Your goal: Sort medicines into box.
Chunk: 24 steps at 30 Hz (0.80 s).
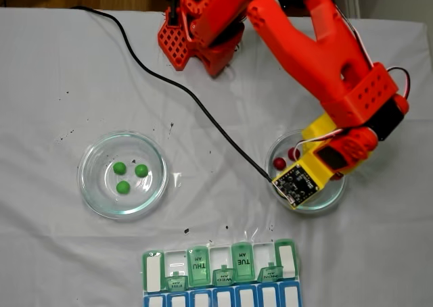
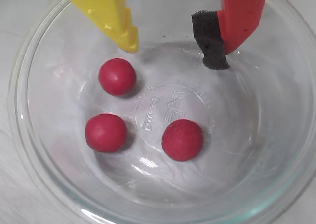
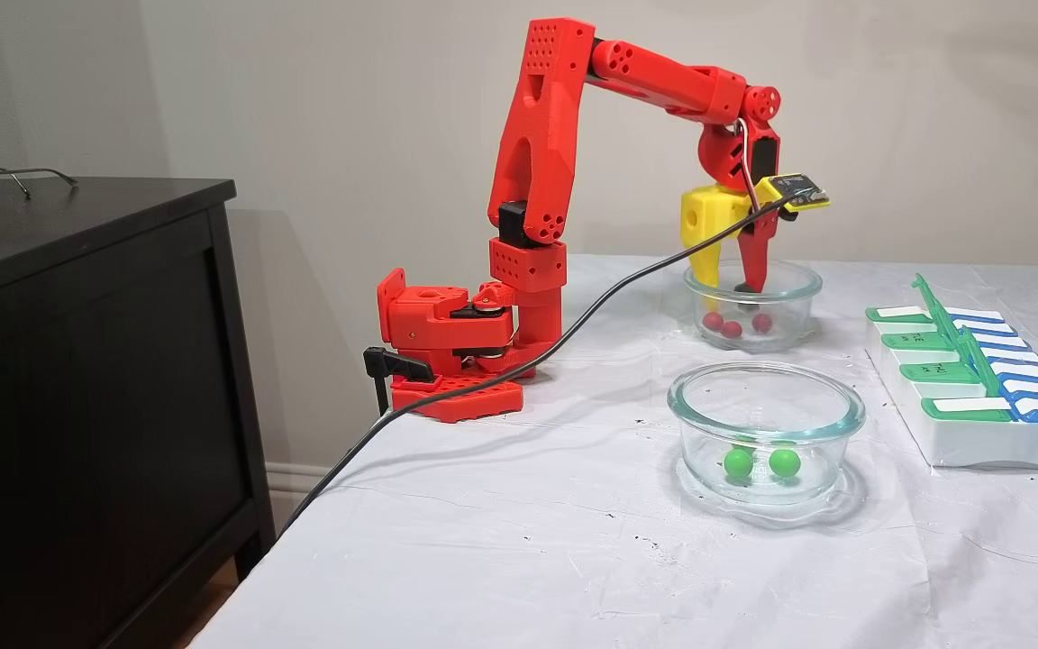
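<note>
A white-covered table (image 3: pixel 501 541) carries two glass dishes (image 3: pixel 767 433), the pill organizer (image 3: pixel 978 424), and the arm's base (image 3: pixel 451 361).

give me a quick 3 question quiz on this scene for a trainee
1. True or false: the gripper holds a red pill.
2. How many green pills lie in the left dish in the top-down fixed view?
3. In the wrist view, the finger nearest a red pill is: A) yellow B) red

Key: 1 false, it hangs open over the red pills' dish; 2 three; 3 A.
</note>
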Each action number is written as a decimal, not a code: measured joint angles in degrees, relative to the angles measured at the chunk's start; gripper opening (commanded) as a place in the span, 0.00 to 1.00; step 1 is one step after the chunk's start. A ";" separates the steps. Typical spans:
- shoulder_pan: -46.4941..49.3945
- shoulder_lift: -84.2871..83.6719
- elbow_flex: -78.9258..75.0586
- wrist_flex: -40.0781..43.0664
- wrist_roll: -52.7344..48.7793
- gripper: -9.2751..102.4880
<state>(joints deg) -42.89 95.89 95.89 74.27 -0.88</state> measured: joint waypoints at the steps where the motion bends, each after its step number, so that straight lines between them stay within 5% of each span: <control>1: 0.00 0.35 0.00 -0.70 -0.97 0.31; 24: 5.89 1.05 0.09 -4.48 -29.71 0.35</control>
<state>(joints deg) -37.00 96.94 95.98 69.79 -30.59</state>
